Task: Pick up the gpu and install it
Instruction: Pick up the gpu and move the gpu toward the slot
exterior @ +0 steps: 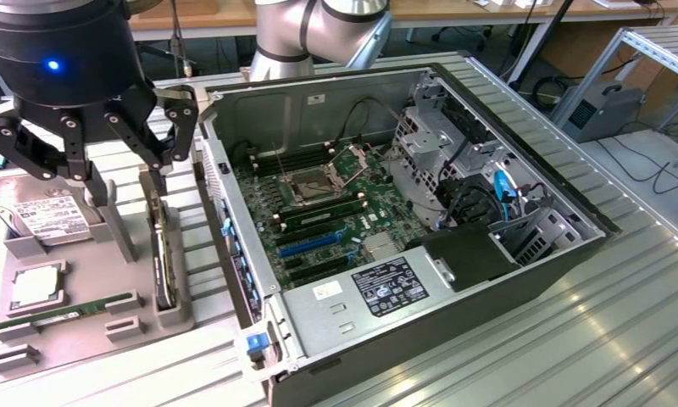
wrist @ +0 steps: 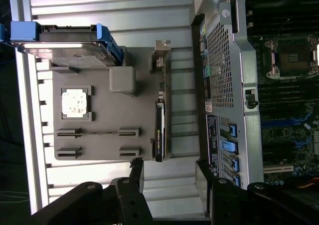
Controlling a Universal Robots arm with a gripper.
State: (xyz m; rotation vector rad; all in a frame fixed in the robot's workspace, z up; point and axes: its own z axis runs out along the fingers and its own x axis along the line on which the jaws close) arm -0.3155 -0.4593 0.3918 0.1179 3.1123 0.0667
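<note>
In the exterior view, the end effector (exterior: 119, 165) hangs over the exterior view's left side, its black fingers spread wide with nothing between them. It is above a gray holder tray (exterior: 62, 341) that rests on the slatted metal tabletop (exterior: 610, 339). The gpu (exterior: 165, 254) stands on its long edge in a slot along the side of the tray nearest the open computer case (exterior: 542, 254), below the end effector and apart from it. Also on the tray are a silver hard drive (exterior: 45, 216), a square processor (exterior: 36, 287) and a thin green memory stick (exterior: 68, 311). Inside the case, the motherboard (exterior: 328, 212) lies exposed, with blue and black card slots near a labelled power supply (exterior: 390, 287).

In the wrist view, the end effector (wrist: 170, 177) is open. Its two dark fingers (wrist: 137, 172) stand well apart and grip nothing. The gpu (wrist: 160, 125) stays seated edge-up in the tray (wrist: 107, 110), with its silvery bracket at the far end. Its near end points toward the gap between the fingers but touches neither. The hard drive (wrist: 65, 48) sits in blue carriers beyond the processor (wrist: 76, 103) and the memory stick (wrist: 97, 132). The perforated wall of the case (wrist: 224, 75) runs beside the tray, with the motherboard (wrist: 289, 85) behind it and the tabletop (wrist: 99, 15) beneath.
</note>
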